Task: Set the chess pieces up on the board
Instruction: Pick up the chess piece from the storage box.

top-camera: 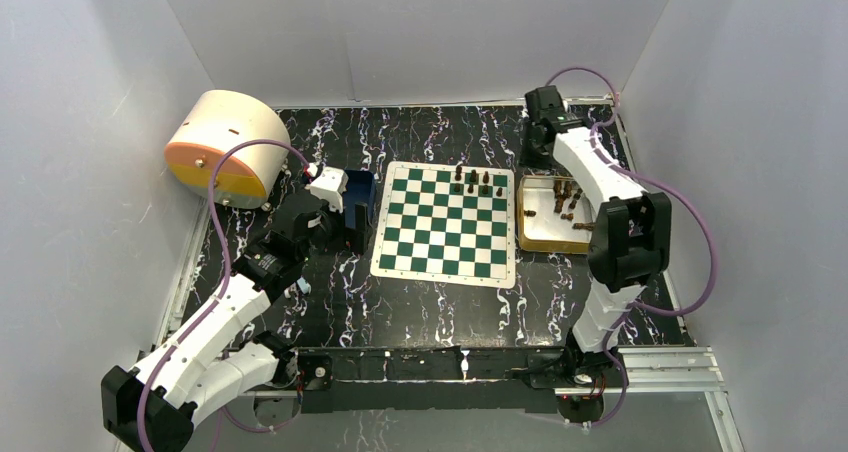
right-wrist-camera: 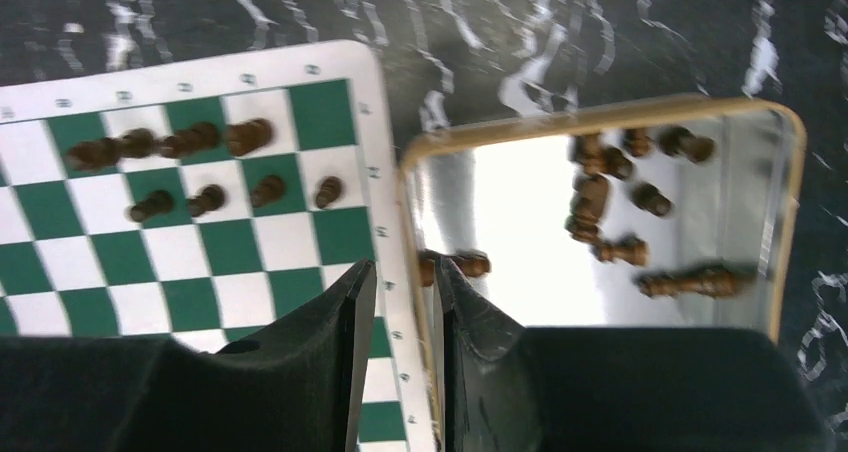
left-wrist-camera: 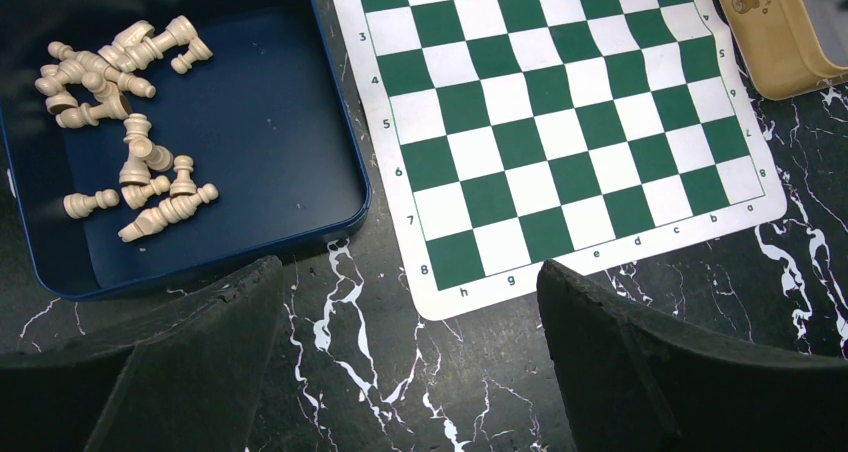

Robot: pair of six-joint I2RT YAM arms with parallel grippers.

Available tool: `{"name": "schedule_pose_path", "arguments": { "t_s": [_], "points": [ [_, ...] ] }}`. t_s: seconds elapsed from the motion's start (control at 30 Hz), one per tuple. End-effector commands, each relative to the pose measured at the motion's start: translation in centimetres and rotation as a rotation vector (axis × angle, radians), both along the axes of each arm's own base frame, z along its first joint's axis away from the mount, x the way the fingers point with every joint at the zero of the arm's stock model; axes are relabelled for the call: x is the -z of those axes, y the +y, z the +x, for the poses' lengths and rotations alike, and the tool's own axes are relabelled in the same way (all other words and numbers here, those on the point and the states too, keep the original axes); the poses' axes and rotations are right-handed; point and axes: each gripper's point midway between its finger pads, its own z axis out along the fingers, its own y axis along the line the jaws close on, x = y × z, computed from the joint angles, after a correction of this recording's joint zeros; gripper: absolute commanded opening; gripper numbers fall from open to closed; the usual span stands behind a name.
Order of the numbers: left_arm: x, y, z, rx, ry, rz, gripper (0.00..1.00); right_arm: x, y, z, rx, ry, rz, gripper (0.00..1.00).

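On the left wrist view, the board (left-wrist-camera: 560, 132) carries printed marks on its white border. Down the edge at nine o'clock run the numbers 2, 3, 4, 5, 6, 7 and 8. Along the edge at six o'clock stand the small letters h, g, e, d, c, b and a. The edge at three o'clock has more numbers, turned away; 7 and 8 can be made out. The tin (left-wrist-camera: 770, 42) at one o'clock bears a small bear drawing with lettering too small to read. On the right wrist view the border marks are blurred.
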Motion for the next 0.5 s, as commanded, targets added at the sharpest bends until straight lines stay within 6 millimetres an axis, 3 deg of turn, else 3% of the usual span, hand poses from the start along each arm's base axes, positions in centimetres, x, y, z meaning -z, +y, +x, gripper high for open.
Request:
{"name": "schedule_pose_path", "arguments": {
  "t_s": [0.0, 0.2, 0.47],
  "points": [
    [-0.3, -0.1, 0.0, 0.005, -0.016, -0.005, 0.94, -0.9, -4.0, -0.7, 0.081, -0.039, -0.019, 0.36],
    [-0.4, -0.1, -0.1, 0.008, -0.017, -0.009, 0.94, 1.8, -7.8, -2.4, 0.129, 0.023, -0.072, 0.36],
    [-0.3, 0.0, -0.1, 0.005, -0.017, -0.008, 0.94, 5.6, -9.7, -3.3, 0.149, 0.084, -0.066, 0.4]
  ]
}}
